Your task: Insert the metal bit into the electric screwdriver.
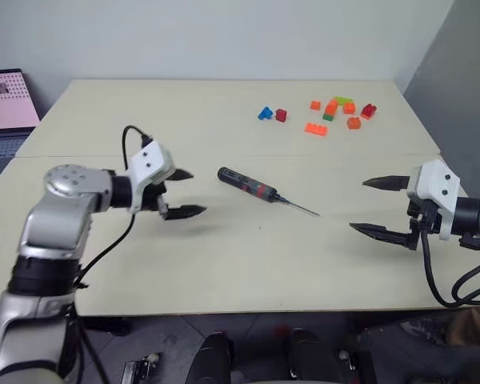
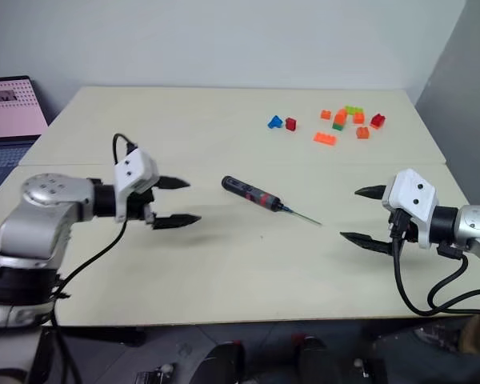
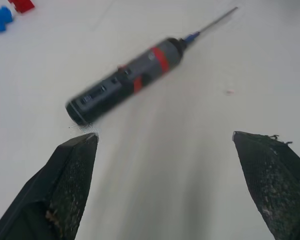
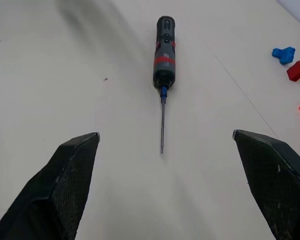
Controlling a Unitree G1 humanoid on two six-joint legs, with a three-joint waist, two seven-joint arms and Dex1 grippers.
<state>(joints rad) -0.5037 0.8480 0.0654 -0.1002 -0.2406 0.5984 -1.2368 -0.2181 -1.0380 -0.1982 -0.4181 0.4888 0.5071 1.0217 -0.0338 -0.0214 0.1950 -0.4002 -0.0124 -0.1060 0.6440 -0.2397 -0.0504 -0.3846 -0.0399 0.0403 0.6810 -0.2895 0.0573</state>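
The electric screwdriver (image 1: 249, 185), black with red bands, lies flat in the middle of the table. The thin metal bit (image 1: 302, 207) sticks out of its narrow tip, with a blue collar at the joint, and points toward the right gripper. My left gripper (image 1: 184, 193) hovers open to the left of the screwdriver's butt end, nothing between its fingers. My right gripper (image 1: 372, 206) stands open to the right of the bit's tip, also empty. The right wrist view looks straight along the bit (image 4: 162, 127) to the screwdriver (image 4: 163, 52).
Several small toy bricks, orange (image 1: 316, 129), red (image 1: 281, 115), blue (image 1: 265, 113) and green, lie scattered at the table's far right. A laptop (image 1: 6, 108) stands off the table's far left corner. A seam runs across the tabletop (image 1: 224, 272).
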